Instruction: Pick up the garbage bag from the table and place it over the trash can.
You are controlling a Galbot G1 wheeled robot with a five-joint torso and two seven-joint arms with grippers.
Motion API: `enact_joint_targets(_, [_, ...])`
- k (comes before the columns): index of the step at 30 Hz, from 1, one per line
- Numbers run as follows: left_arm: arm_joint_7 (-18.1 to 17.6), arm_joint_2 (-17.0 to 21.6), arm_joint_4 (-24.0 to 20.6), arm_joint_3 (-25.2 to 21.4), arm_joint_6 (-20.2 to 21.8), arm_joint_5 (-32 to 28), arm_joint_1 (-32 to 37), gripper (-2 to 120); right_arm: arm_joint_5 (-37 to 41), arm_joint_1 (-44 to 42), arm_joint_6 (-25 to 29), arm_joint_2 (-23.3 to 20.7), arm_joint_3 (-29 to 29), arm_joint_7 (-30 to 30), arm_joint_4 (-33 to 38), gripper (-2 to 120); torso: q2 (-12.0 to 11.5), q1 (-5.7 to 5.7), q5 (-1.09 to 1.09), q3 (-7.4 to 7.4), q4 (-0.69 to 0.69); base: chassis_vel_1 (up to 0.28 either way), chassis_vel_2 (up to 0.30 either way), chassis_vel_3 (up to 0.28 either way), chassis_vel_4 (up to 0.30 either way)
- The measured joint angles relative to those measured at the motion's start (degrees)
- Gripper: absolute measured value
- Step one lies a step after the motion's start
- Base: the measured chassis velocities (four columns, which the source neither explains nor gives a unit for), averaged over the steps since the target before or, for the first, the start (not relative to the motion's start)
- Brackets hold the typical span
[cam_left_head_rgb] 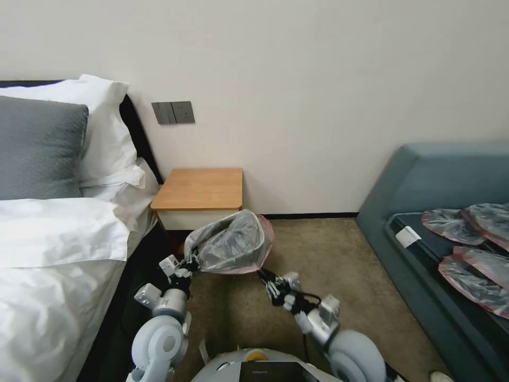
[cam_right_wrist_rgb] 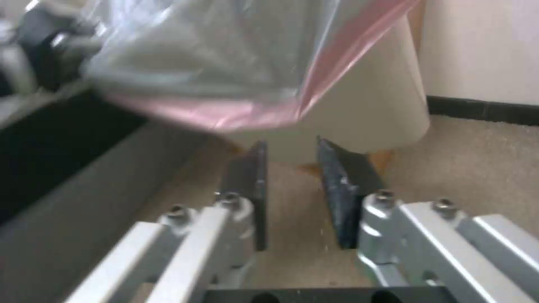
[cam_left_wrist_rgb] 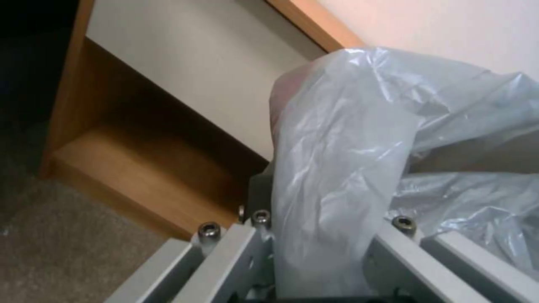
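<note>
Nearest the lens, at the bottom of the head view, sit our two shoulder housings, from which both arms reach up the frame toward the bag. Our left gripper (cam_left_head_rgb: 192,261) is clamped on the garbage bag (cam_left_head_rgb: 233,243); in the left wrist view the plastic (cam_left_wrist_rgb: 342,168) runs down between its fingers (cam_left_wrist_rgb: 247,248), so this side carries the load. Our right gripper (cam_left_head_rgb: 266,280) stands apart with nothing between its pads (cam_right_wrist_rgb: 255,185) — the bag's pinkish rim (cam_right_wrist_rgb: 225,115) hangs just beyond the tips, not touching them.

We judge the bag is held by one edge so that its mouth can be spread; the free gripper sits below the lower right of the rim, seemingly placed to take the opposite edge.

Both forearms angle inward toward the centre of the frame, wrists raised, left arm near the bed (cam_left_head_rgb: 53,239), right arm over the carpet (cam_left_head_rgb: 339,254).

Behind the bag, at mid-frame, stands the table (cam_left_head_rgb: 199,188), its top bare. The trash can's beige wall (cam_right_wrist_rgb: 370,113) appears in the right wrist view, directly behind the hanging bag.
</note>
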Motion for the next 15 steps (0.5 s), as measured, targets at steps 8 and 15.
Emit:
enact_joint_targets(8, [0.00, -0.10, 0.11, -0.46, 0.10, -0.49, 0.12, 3, 9.72, 0.03, 2.52, 1.05, 2.55, 0.46, 5.67, 58, 0.00, 0.00, -0.01, 0.00, 0.00, 0.000, 0.000, 0.000, 0.000])
enact_joint_targets(15, [0.04, 0.44, -0.11, -0.90, 0.23, -0.94, 0.09, 3, 26.41, 7.68, 4.66, 3.37, 6.13, 5.20, 5.73, 82, 0.00, 0.00, 0.00, 0.00, 0.04, 0.000, 0.000, 0.000, 0.000])
